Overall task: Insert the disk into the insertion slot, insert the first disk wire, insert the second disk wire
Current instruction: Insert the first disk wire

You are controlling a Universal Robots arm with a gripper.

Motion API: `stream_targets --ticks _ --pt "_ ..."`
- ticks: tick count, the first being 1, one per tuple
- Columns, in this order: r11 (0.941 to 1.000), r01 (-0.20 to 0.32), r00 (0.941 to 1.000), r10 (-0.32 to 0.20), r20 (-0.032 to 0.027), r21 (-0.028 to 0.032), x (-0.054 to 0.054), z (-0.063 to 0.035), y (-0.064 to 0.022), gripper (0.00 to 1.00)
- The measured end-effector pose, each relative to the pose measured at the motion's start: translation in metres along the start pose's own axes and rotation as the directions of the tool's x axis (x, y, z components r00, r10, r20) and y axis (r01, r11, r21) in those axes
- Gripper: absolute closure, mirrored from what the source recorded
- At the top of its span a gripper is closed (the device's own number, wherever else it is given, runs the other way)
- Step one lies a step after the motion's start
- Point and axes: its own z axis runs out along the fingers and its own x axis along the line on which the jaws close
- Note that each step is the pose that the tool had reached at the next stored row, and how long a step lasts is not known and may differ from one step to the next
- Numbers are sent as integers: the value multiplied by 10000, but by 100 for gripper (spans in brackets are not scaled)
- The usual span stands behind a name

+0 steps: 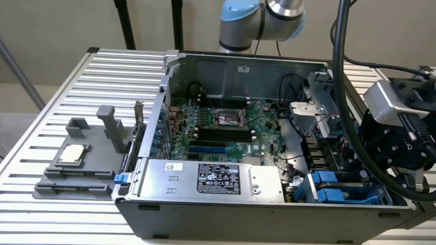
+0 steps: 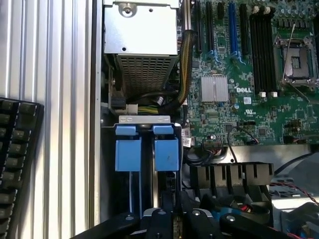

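Your tool (image 2: 174,219) was clenched shut near the insertion slot (image 2: 144,119), nothing obviously pinched. The disk (image 2: 166,154) looked stiff, hefty and fragile, so I'd hold its blue frame.

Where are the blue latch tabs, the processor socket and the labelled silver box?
blue latch tabs (image 2: 128,153), wrist view, face of one tab.
processor socket (image 1: 229,117), exterior view, middle of the socket.
silver box (image 1: 216,179), exterior view, on its black-and-white label.
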Motion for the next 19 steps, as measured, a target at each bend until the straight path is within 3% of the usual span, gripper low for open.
stream_targets --ticks 19 --pt "10000 -15 9999 15 -130 7 -18 30 -40 83"
